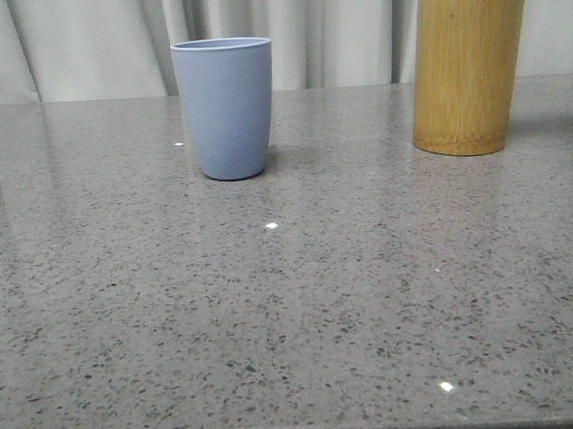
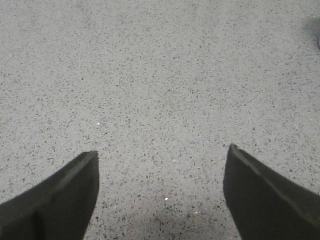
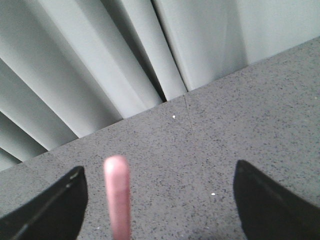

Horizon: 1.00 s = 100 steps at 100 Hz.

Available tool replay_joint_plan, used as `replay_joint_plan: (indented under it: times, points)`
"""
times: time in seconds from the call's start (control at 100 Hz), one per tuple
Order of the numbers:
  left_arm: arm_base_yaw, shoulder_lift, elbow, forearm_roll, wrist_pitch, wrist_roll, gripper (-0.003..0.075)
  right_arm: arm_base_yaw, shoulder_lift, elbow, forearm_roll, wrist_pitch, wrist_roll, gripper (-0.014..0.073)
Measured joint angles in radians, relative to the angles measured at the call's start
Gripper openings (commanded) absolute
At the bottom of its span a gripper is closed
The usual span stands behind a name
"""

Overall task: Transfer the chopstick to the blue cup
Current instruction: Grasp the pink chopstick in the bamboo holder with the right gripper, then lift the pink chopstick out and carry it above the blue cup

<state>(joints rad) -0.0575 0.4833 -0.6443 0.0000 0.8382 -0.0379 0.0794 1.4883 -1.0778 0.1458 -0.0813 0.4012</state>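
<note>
Chopstick (image 3: 117, 197): lower left of frame, between spread right gripper (image 3: 159, 200) fingers, unpinched. Centre, then close squarely. Left gripper (image 2: 160, 192): spread, idle.

I'm looking across a grey speckled stone desk (image 1: 302, 311) with a few bright glints on its surface. A tall yellow-brown bamboo cylinder (image 1: 468, 72) stands upright at the far right, casting a soft shadow. Behind the desk hang pale pleated curtains (image 1: 91, 42), their folds running straight down.
</note>
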Motion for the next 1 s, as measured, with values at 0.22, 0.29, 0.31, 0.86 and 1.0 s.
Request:
replay_joint_plan:
  times: [0.22, 0.29, 0.31, 0.86, 1.0]
  points:
    - [0.0, 0.0, 0.0, 0.0, 0.0, 0.0, 0.0512, 0.027, 0.0, 0.0, 0.0, -0.013, 0.005, 0.0272]
    - [0.0, 0.0, 0.0, 0.0, 0.0, 0.0, 0.0512, 0.028, 0.0, 0.0, 0.0, -0.015, 0.005, 0.0194]
    - [0.0, 0.0, 0.0, 0.0, 0.0, 0.0, 0.0512, 0.028, 0.0, 0.0, 0.0, -0.015, 0.005, 0.0171]
    - [0.0, 0.0, 0.0, 0.0, 0.0, 0.0, 0.0512, 0.028, -0.003, -0.009, 0.0, -0.04, 0.007, -0.0067]
    - [0.0, 0.0, 0.0, 0.0, 0.0, 0.0, 0.0512, 0.028, -0.029, -0.013, 0.0, -0.04, 0.005, -0.0067]
